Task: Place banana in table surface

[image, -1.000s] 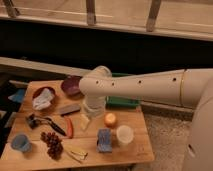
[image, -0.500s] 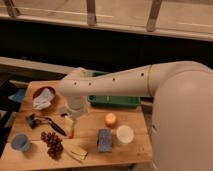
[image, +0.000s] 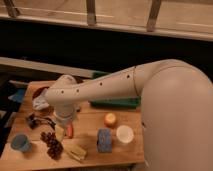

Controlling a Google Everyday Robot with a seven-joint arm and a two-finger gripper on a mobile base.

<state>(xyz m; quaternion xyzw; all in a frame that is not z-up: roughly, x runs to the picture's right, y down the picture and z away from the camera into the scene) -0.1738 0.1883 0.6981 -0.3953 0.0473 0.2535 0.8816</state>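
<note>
- Nearest to you, in front of the jaws, lay a yellow block and a dark grape bunch. A blue cup stood farther off to the view's left.
- A blue sponge and a white cup sat to the view's right of the jaws, well apart from them.
- Your gripper pointed down over the left part of the table surface. Its jaws stood spread, with nothing pinched that you could make out.
- The banana lay directly under the jaws on the table surface, close to the grapes. You could not tell whether it touched the fingers.
- A red-orange vegetable lay just beside the banana, on the view's right of the jaws.
- A dark object sat to the view's left of the jaws, near them.
- An orange fruit sat right of the jaws and slightly beyond.
- Beyond the jaws was a bowl, partly hidden by the arm.
- Farthest, a green tray lay behind the arm.
</note>
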